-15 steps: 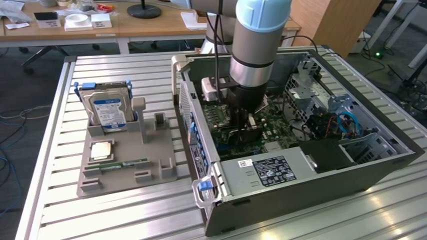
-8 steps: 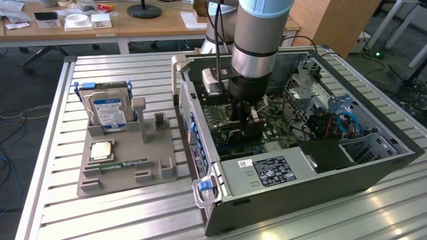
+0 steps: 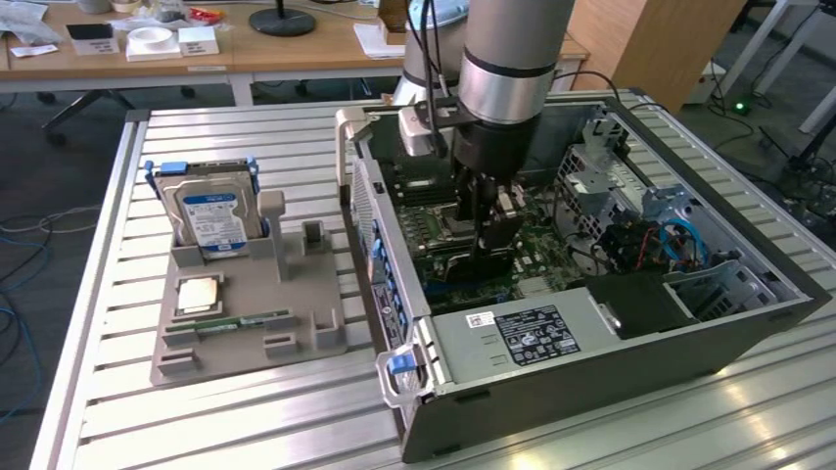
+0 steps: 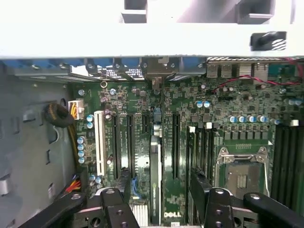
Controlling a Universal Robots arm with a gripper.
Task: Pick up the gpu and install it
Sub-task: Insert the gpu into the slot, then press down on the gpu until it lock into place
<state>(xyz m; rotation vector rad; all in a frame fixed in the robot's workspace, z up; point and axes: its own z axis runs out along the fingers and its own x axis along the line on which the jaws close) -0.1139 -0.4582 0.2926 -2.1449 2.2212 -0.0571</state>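
Observation:
The gpu (image 4: 155, 180) shows edge-on as a thin dark card standing upright in a motherboard (image 4: 237, 109) slot, among the long black expansion slots. My gripper (image 4: 160, 185) straddles it, one dark finger on each side with a gap to the card, so it is open. In the exterior view the gripper (image 3: 491, 235) reaches down into the open computer case (image 3: 731, 294), low over the green motherboard (image 3: 549, 274), and the card beneath it is hard to make out there.
A grey parts holder (image 3: 249, 328) stands at the exterior view's left with the silver hard drive (image 3: 209, 215), a CPU (image 3: 199, 294) and a green memory stick (image 3: 249, 321). Case walls, the power supply (image 3: 523, 333), drive cage and cables (image 3: 653, 240) crowd the arm.

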